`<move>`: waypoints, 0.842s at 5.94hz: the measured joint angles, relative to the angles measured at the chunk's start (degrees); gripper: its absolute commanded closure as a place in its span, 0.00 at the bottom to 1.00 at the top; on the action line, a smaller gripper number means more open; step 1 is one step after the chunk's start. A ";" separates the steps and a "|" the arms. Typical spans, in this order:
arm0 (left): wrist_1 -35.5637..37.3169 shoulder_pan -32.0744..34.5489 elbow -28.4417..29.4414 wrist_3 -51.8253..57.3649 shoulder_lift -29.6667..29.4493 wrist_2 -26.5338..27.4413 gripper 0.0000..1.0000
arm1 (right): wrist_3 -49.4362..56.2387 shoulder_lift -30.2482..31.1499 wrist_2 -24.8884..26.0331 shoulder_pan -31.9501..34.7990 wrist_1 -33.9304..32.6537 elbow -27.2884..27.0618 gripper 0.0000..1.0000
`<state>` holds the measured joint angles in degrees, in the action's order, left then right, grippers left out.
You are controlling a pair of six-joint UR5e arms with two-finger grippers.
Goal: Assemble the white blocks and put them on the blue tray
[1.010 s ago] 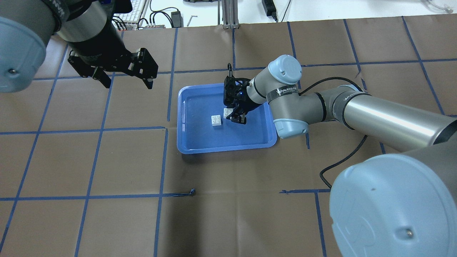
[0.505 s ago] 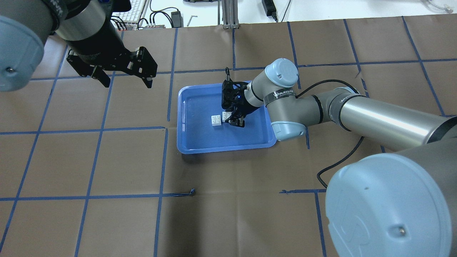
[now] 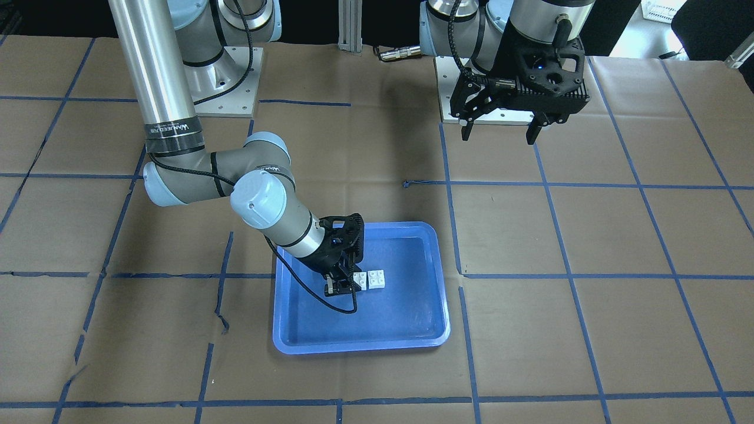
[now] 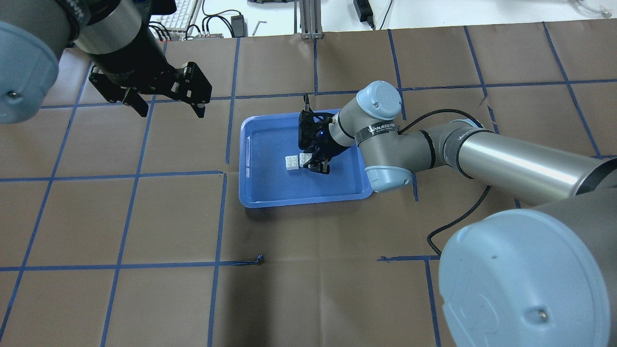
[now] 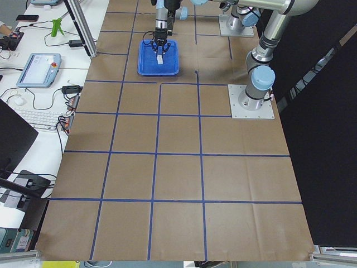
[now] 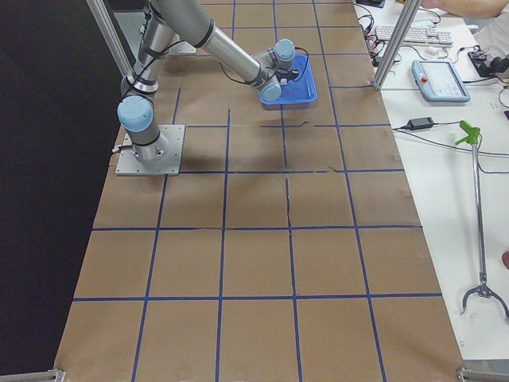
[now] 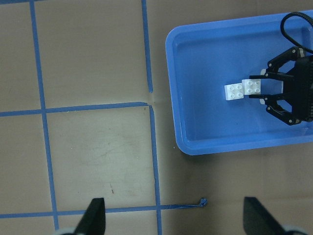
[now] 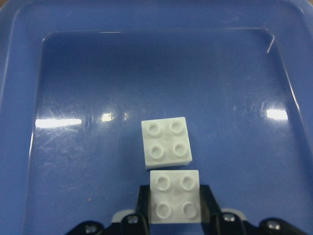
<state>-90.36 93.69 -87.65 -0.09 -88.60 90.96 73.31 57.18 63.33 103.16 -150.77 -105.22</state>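
The blue tray [image 4: 270,185] lies mid-table. One white block [image 4: 291,162] rests studs-up on the tray floor. My right gripper [image 4: 312,162] is inside the tray, shut on the second white block [image 4: 305,158], which it holds studs-up right beside the first. In the right wrist view the held block [image 8: 174,196] sits between the fingers [image 8: 208,198], a thin gap from the free block [image 8: 166,142]. My left gripper [image 4: 172,113] is open and empty, held high over the table to the tray's far left. The front view shows both blocks [image 3: 377,279] side by side.
Brown paper with blue tape lines covers the table [image 4: 144,221]. A loose bit of blue tape [image 4: 259,259] lies in front of the tray. The right arm's black cable [image 4: 462,212] runs over the table to the tray's right. Cables and a keyboard lie beyond the far edge.
My right gripper has carried its white block leftward in the tray, closing the gap to the free block. The left arm has barely moved.
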 measured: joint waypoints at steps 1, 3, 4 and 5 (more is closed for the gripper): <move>0.01 0.00 0.02 0.00 0.00 0.00 0.01 | -0.09 0.01 -0.12 0.02 -0.03 -0.18 0.67; 0.01 0.06 0.02 -0.16 0.00 -0.06 0.01 | -0.65 0.02 -0.46 0.03 -0.27 -0.25 0.67; 0.01 0.08 0.02 -0.20 0.00 -0.08 0.01 | -0.92 0.03 -0.57 0.06 -0.36 -0.25 0.67; -0.01 0.09 0.02 -0.21 0.07 -0.08 0.01 | -1.41 0.03 -0.64 0.09 -0.39 -0.25 0.67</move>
<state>-90.37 93.78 -87.63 -0.30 -88.52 90.88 71.90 57.21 62.70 103.25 -151.16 -105.47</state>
